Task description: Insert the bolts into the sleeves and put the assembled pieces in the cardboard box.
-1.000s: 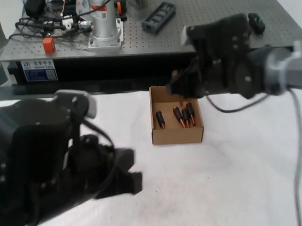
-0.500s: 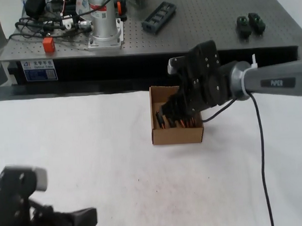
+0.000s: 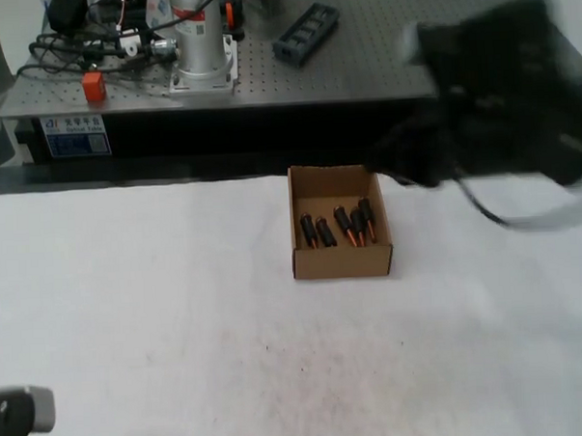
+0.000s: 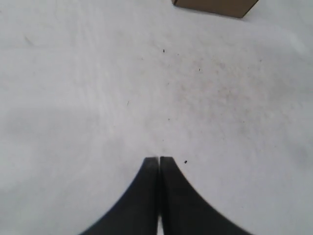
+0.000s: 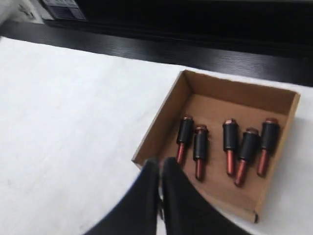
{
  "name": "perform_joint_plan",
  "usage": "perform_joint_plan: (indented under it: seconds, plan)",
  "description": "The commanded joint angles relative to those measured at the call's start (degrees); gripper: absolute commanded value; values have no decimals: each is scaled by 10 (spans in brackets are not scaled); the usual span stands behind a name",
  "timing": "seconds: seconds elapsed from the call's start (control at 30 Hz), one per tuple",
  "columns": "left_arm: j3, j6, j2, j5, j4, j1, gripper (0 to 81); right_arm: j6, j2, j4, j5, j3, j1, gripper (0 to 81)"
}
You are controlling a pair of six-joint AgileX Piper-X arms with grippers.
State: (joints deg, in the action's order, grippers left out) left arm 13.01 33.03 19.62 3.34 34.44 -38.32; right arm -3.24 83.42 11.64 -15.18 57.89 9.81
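Underneath it all lies a white cloth point(image 3: 180, 329), faintly smudged and speckled in the middle. Past its far edge rises a metal bench point(image 3: 409, 49) drilled with rows of holes, with a black front face. On that bench are one tangle of cables point(image 3: 80, 39), one orange block point(image 3: 93, 86), one silver post point(image 3: 201, 48) and one grey tray point(image 3: 305, 32).

One cardboard box point(image 3: 341, 262) stands open on the cloth, near its far edge and about midway across. In it lie five assembled pieces point(image 5: 230, 144), each a copper-coloured bolt in a black sleeve. They lie side by side on the box floor with their threaded ends toward the near wall. Two lie toward one side, close together, and three toward the other.

The right arm point(image 3: 499, 103) hangs as a dark blur above the bench's front edge, to the right of the box and not touching it. The right gripper point(image 5: 160, 164) has its two fingers pressed together with nothing between them, and from its wrist camera it is seen over the near corner of the box.

The left gripper point(image 4: 159, 161) is likewise pinched closed and empty, above bare cloth well apart from the box. A part of the left arm point(image 3: 19, 413) shows at the near left corner of the cloth.
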Motion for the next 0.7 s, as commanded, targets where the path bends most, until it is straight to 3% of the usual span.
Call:
perform_joint_plan:
  seconds: [0.0, 0.3, 0.67]
  plan:
    - [3, 8, -7, 7, 2, -1, 7, 3, -173, 1, -12, -163, -1, 24]
    - [3, 8, -22, -1, 2, -1, 7, 3, -490, 32, -11, -404, 0, 24]
    - [3, 8, -22, 1, 8, -1, 7, 3, -636, 32, -11, -550, 0, 24]
